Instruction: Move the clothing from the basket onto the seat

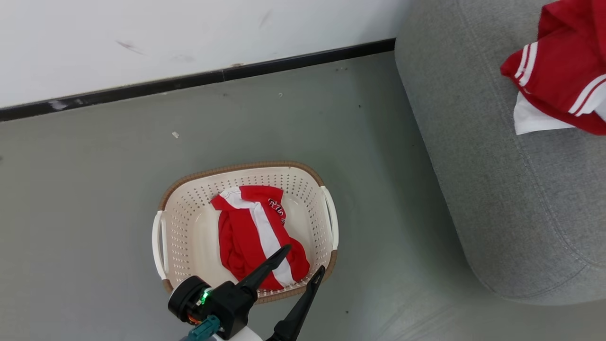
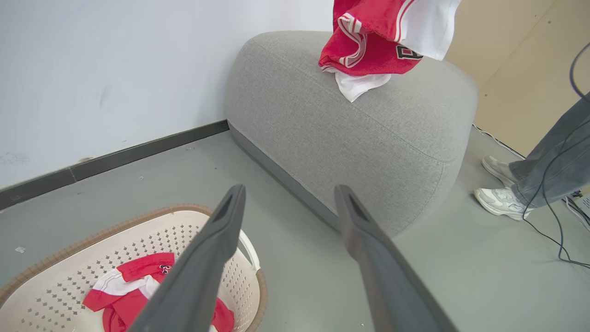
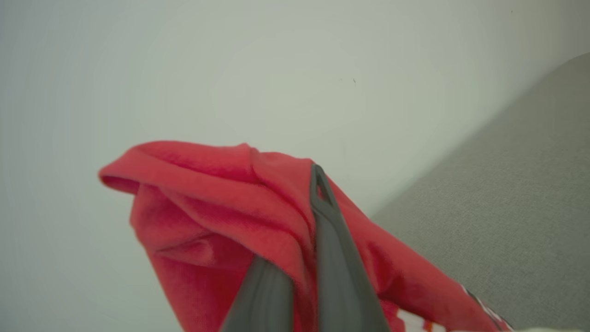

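Over the six-o'clock rim of the basket (image 1: 246, 166) the left gripper (image 1: 305, 258) gapes, with bare floor (image 1: 388, 189) toward the sofa (image 1: 497, 189) at three. Right gripper (image 3: 311, 198) pinches a red garment (image 3: 207, 193); lettering on the jersey (image 1: 255, 232) is unreadable.

left gripper (image 1: 305, 258) sits at the near edge, a bit left of centre. both long dark fingers are spread wide and angled toward the far right, nothing between them. its chunky black wrist (image 1: 222, 303) is tilted the same way. right gripper (image 3: 309, 193) is clamped tight, with a fold of the red clothing (image 3: 207, 198) pinched between its fingers.
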Available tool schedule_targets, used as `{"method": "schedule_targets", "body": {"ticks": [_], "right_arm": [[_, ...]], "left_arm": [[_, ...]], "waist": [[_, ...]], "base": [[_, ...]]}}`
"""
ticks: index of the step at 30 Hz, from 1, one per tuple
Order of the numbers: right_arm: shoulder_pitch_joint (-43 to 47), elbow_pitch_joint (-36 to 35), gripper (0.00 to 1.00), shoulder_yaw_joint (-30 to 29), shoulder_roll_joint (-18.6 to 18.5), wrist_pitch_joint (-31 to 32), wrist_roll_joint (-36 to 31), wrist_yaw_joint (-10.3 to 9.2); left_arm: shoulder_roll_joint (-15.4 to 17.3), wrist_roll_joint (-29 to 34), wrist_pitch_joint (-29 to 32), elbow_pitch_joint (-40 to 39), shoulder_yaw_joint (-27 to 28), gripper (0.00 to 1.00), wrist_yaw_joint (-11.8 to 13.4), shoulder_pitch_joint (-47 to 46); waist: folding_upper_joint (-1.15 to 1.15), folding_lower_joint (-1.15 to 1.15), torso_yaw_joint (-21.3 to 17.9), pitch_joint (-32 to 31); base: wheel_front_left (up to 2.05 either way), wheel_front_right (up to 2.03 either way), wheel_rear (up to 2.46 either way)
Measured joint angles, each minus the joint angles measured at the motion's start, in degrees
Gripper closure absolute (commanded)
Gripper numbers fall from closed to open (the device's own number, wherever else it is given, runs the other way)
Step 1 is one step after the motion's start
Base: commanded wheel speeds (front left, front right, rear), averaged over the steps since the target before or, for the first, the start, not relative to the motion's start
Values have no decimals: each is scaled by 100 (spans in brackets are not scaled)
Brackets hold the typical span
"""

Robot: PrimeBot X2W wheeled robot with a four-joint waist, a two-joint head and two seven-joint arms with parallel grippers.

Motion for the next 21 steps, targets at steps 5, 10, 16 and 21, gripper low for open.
{"method": "schedule_targets", "body": {"ticks": [5,10,16,21], "right_arm": [[-590,319,100,-355,-169,56,-14,0],[-1193,605,100,-765,-455,69,-112,0],[-1764,777,100,-1204,-726,45,-185,0],[-2248,772,100,-1401,-938,-88,-268,0]], "left_arm": [[26,16,1,-99,3,0,12,-6],[33,49,11,-196,-8,0,12,-38],[43,49,11,-232,-1,0,10,-127],[47,49,10,-256,-3,0,-2,-183]], "waist": [[0,0,159,218],[0,0,343,469],[0,0,517,695],[0,0,660,852]], "base": [[0,0,0],[0,0,0],[0,0,0],[0,0,0]]}}
